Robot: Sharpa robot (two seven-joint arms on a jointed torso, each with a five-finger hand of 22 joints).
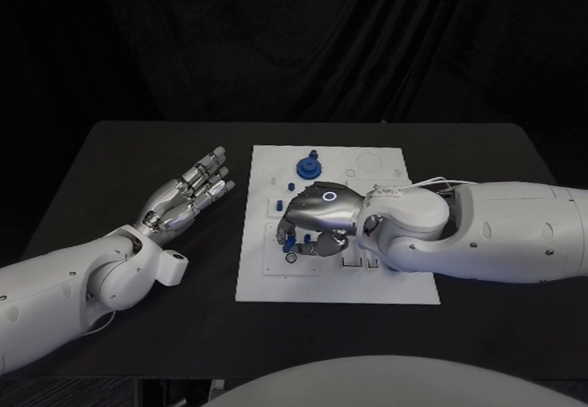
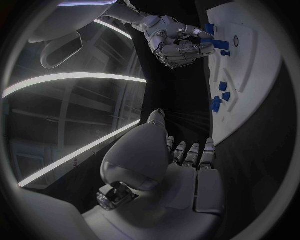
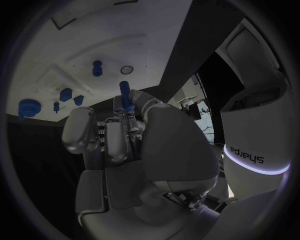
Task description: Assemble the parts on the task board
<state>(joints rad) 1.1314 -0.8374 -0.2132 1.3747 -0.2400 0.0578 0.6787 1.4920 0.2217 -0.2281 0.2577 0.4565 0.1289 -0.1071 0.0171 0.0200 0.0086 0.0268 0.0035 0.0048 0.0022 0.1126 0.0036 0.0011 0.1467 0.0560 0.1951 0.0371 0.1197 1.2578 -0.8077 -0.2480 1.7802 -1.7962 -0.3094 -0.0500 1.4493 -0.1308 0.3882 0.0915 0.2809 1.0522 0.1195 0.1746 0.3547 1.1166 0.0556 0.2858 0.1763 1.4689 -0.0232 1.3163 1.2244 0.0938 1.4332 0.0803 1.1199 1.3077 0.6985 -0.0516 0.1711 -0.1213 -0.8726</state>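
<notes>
Fingers of the right hand [image 1: 318, 222] pinch a blue peg [image 3: 124, 93] over the task board [image 1: 401, 289]; left hand [image 1: 188, 196], at nine o'clock, fingers apart. Forearm reads "sharpa" [image 3: 247, 155].

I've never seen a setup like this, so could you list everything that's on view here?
Table: one, black, under everything.
Task board: one, white, mid-table.
Round part: one, blue, far end of the board.
Small parts: several, blue, on the board beside the right hand; exact count unclear.
Peg-like part: one, blue, held in the right hand's fingers.
Left hand: silver, fingers apart, over bare table left of the board.
Right hand: silver, over the board.
</notes>
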